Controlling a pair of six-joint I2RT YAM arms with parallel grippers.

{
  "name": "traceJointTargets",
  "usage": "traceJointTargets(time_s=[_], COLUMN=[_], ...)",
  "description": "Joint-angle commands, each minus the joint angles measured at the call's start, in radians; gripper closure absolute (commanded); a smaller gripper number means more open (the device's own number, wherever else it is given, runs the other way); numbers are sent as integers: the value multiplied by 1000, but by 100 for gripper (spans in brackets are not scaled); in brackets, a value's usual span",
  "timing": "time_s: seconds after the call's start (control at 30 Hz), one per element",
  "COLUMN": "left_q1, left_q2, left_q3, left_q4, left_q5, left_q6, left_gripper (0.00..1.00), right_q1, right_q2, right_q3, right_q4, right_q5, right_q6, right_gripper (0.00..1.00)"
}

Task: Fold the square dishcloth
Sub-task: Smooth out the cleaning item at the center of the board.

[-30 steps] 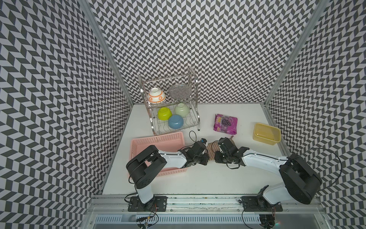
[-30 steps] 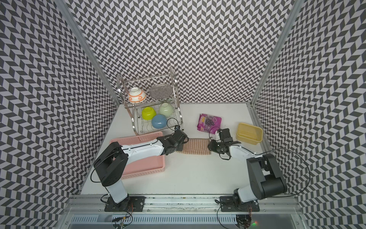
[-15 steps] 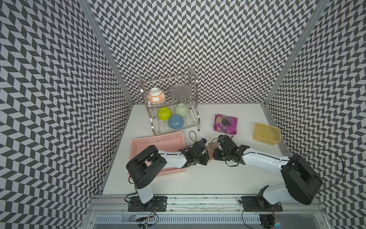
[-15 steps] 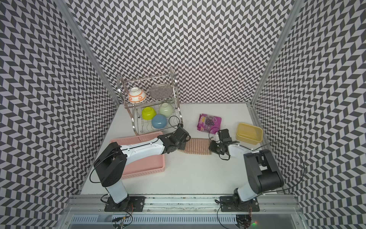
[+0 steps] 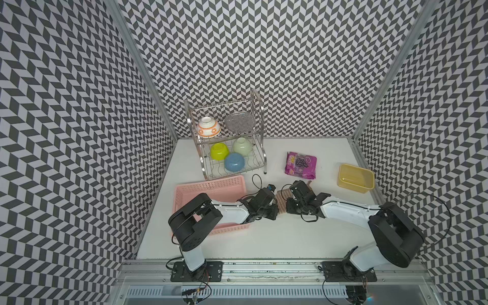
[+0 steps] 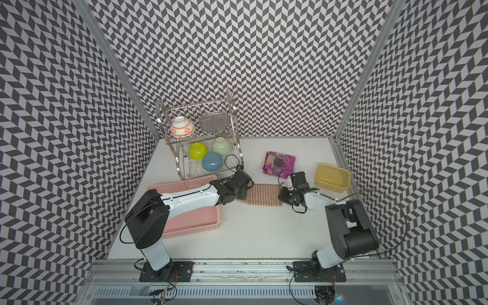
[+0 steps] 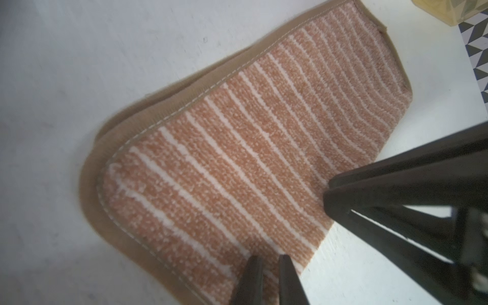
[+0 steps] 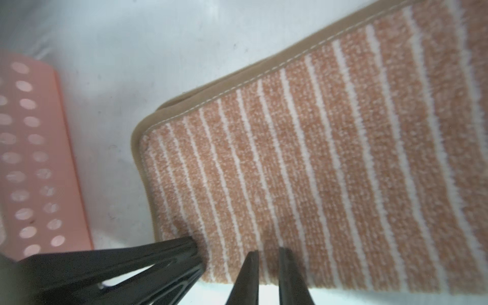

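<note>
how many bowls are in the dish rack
4: a white-and-orange bowl on the rack's upper shelf; a lime bowl, a pale green bowl and a blue bowl on its lower shelf.

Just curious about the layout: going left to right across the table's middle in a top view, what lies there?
A pink perforated plastic basket → tan striped terry dishcloth → shallow yellow plastic tub.

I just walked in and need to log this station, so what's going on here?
Both arms are on the square dishcloth, which lies flat on the white table, already folded in half with its edging doubled along one long side. The left gripper and the right gripper sit close to each other along the fold edge, fingers nearly together and apparently pressing it flat. Nothing is lifted yet.
</note>
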Motion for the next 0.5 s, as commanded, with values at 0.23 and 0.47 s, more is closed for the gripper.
traceJointTargets(time_s=[0.23, 0.47], left_q1=[13, 18], left_q2=[10, 19], left_q3=[-8, -10], left_q4=[-3, -6], left_q5=[-20, -20], left_q6=[10, 11], left_gripper=[84, 84], right_q1=[-72, -150], right_q2=[-49, -90], right_q3=[-55, -76], right_q4=[21, 20], right_q5=[38, 23], right_q6=[-16, -53], right_gripper=[83, 83])
